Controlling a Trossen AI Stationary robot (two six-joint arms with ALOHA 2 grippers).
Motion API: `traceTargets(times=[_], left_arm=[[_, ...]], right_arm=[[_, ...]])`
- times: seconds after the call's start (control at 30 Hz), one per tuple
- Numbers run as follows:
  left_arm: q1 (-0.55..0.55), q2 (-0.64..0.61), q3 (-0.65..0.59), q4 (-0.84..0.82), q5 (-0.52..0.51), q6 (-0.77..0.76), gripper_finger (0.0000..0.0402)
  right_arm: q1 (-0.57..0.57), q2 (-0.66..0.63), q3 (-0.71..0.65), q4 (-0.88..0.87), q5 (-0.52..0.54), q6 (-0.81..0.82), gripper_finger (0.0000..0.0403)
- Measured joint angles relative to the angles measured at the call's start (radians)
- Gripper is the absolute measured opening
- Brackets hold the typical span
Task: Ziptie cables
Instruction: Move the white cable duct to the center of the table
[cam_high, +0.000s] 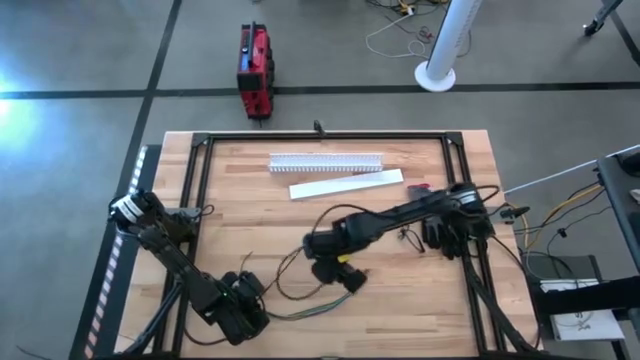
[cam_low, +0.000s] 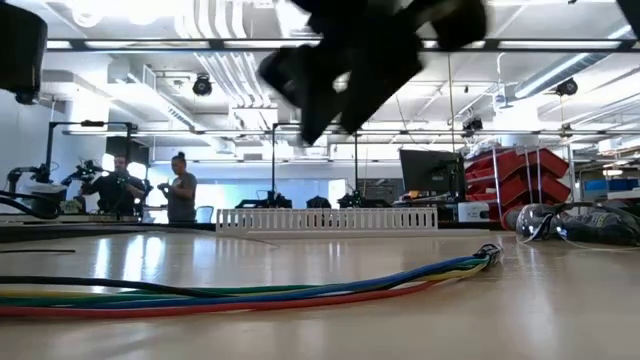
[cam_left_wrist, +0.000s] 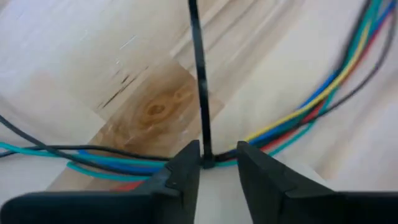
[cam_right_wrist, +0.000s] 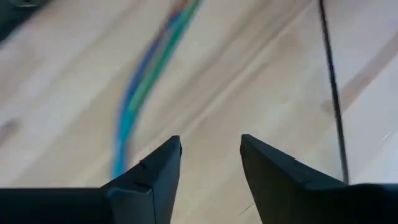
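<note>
My left gripper (cam_left_wrist: 217, 163) is open around the thin, bendy ziptie (cam_left_wrist: 199, 74); the cables (cam_left_wrist: 298, 112) look floppy and light; my right gripper (cam_right_wrist: 210, 152) hangs apart, empty.

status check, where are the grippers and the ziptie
Left gripper open around black ziptie by cable bundle. Right gripper open, empty above table. Nothing blocking.

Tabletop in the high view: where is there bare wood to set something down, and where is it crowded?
Bare wood lies between the white slotted duct and the left gripper, and along the near right edge. The middle is crowded: the cable bundle and the right gripper.
</note>
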Motion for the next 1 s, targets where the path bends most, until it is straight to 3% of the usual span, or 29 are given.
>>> traceTargets(times=[0.13, 0.23, 0.33, 0.47, 0.53, 0.7, 0.87, 1.0], left_arm=[[0.002, -0.051, 0.000, 0.011, -0.031, -0.009, 0.0118], [0.002, -0.084, 0.000, 0.035, -0.141, 0.011, 0.0135], [0.004, -0.109, 0.001, 0.082, -0.349, 0.104, 0.0146], [0.012, -0.113, 0.002, 0.160, -0.729, 0.273, 0.0151], [0.040, -0.113, 0.002, 0.178, -0.831, 0.317, 0.0149], [0.199, -0.120, 0.001, 0.189, -0.776, 0.373, 0.0131], [0.423, -0.119, 0.001, 0.189, -0.551, 0.540, 0.0112], [0.632, -0.119, 0.001, 0.208, -0.457, 0.753, 0.0103]], right_arm=[[0.085, -0.093, -0.106, -0.017, 0.002, 0.049, 0.0155], [0.150, -0.144, -0.203, -0.017, 0.033, 0.128, 0.0141], [0.196, -0.177, -0.302, -0.010, 0.089, 0.233, 0.0126], [0.243, -0.183, -0.415, 0.000, 0.143, 0.376, 0.0109], [0.256, -0.183, -0.455, 0.041, 0.208, 0.418, 0.0104], [0.256, -0.183, -0.490, 0.086, 0.359, 0.470, 0.0099], [0.257, -0.185, -0.453, 0.105, 0.368, 0.438, 0.0110], [0.257, -0.186, -0.448, 0.182, 0.369, 0.385, 0.0126]])
